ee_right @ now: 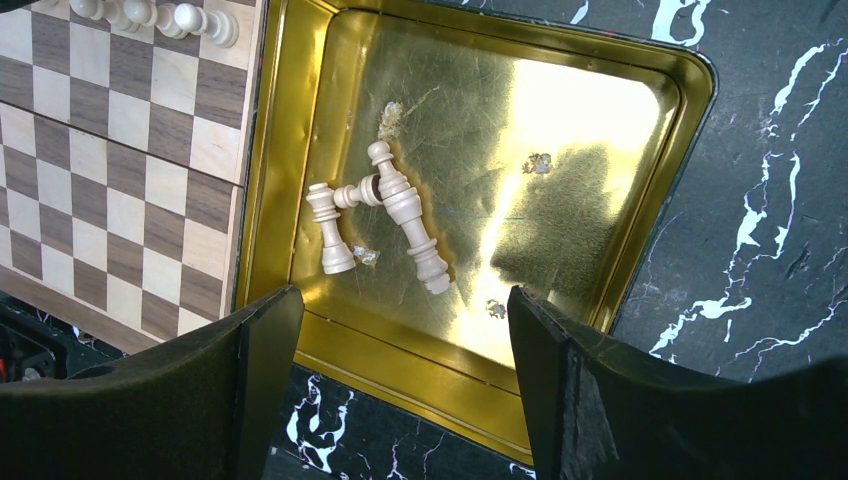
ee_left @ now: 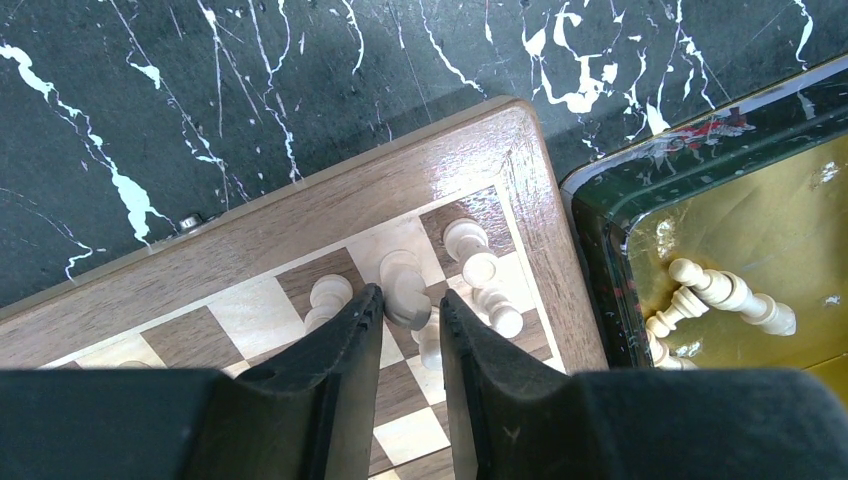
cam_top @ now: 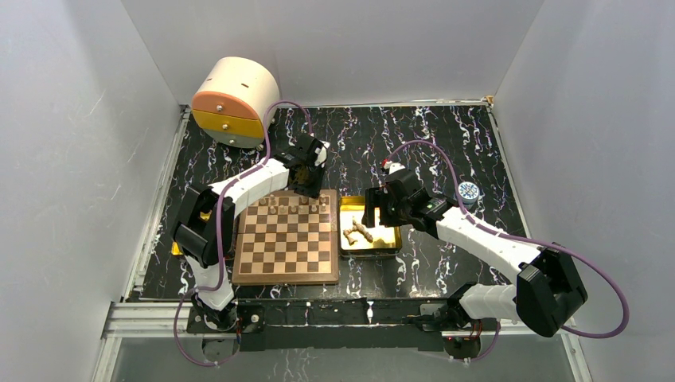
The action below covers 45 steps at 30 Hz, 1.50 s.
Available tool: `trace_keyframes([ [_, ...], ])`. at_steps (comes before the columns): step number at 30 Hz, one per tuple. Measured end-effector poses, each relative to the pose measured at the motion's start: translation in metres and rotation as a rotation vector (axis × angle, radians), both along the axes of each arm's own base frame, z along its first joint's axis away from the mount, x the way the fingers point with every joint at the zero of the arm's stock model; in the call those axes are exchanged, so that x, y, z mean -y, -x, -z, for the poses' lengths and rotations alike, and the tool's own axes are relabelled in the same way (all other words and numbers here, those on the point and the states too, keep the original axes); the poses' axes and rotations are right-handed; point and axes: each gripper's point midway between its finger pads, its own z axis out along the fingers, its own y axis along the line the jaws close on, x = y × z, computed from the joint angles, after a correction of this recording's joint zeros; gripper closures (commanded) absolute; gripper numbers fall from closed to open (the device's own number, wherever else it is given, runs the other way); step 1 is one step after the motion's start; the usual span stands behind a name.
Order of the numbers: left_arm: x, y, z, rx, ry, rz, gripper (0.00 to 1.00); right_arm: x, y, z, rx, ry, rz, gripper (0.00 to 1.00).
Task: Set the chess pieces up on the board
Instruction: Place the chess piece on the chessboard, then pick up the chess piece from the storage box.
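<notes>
Board (ee_left: 300, 215) corner beside the tray (ee_right: 620, 140): left jaws narrow, astride one upright piece (ee_left: 403, 282); gripping or letting go, cannot tell. Over the tray: right jaws wide, empty. Loose pieces (ee_right: 405, 215) lie flat at frame centre, above the jaw gap, the longest running upper left to lower right. Right arm nearer.

The board (cam_top: 287, 239) is laid on the table (cam_top: 430, 135), toward its near edge. Chess pieces (cam_top: 294, 205) are stood along the board's far rows only. A tray (cam_top: 370, 253) is set just beside the board's right edge. A few loose pieces (ee_right: 385, 215) are laid flat in it, close together, in the half nearer the board. A round drawer box (cam_top: 235, 101) is placed behind the board, off its far left corner. A small round object (cam_top: 468, 190) is found well right of the board, past the tray. The left gripper (ee_left: 410, 295) is positioned over the board's far right corner, the right gripper (ee_right: 400, 300) over the tray.
</notes>
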Motion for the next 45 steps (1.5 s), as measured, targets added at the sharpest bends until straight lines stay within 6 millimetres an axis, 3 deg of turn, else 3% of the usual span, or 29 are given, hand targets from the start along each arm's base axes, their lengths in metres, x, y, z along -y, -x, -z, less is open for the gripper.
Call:
trace_keyframes([
  [8, 0.0, 0.0, 0.0, 0.001, -0.001, 0.003, 0.66, 0.0, 0.0, 0.0, 0.0, 0.0, 0.0, 0.17],
  [16, 0.003, -0.006, -0.012, 0.027, 0.011, 0.009, 0.62, 0.001, 0.001, 0.002, -0.006, 0.001, 0.004, 0.32],
  [21, 0.008, -0.015, -0.046, 0.111, 0.052, 0.027, 0.57, 0.003, 0.005, 0.007, -0.023, 0.007, 0.004, 0.41],
  [24, 0.008, -0.016, -0.072, 0.171, 0.085, 0.031, 0.48, 0.003, 0.005, 0.007, -0.026, 0.006, 0.004, 0.43],
  [29, 0.003, -0.013, -0.126, 0.305, 0.156, 0.023, 0.38, 0.002, 0.006, 0.009, -0.033, 0.006, 0.006, 0.45],
  [32, -0.007, -0.003, -0.154, 0.388, 0.193, 0.009, 0.29, 0.003, 0.008, 0.014, -0.044, 0.011, 0.006, 0.47],
  [34, -0.015, 0.005, -0.164, 0.429, 0.207, -0.003, 0.12, 0.004, 0.011, 0.02, -0.061, 0.02, 0.004, 0.49],
  [35, -0.02, 0.01, -0.167, 0.447, 0.211, -0.007, 0.11, 0.005, 0.012, 0.023, -0.067, 0.023, 0.004, 0.49],
  [39, -0.035, 0.025, -0.166, 0.485, 0.213, -0.024, 0.1, 0.007, 0.016, 0.032, -0.089, 0.034, 0.001, 0.52],
  [42, -0.046, 0.035, -0.148, 0.478, 0.184, -0.031, 0.09, 0.008, 0.018, 0.038, -0.106, 0.048, 0.001, 0.6],
  [45, -0.055, 0.041, -0.127, 0.455, 0.144, -0.038, 0.09, 0.008, 0.018, 0.043, -0.116, 0.058, 0.001, 0.62],
])
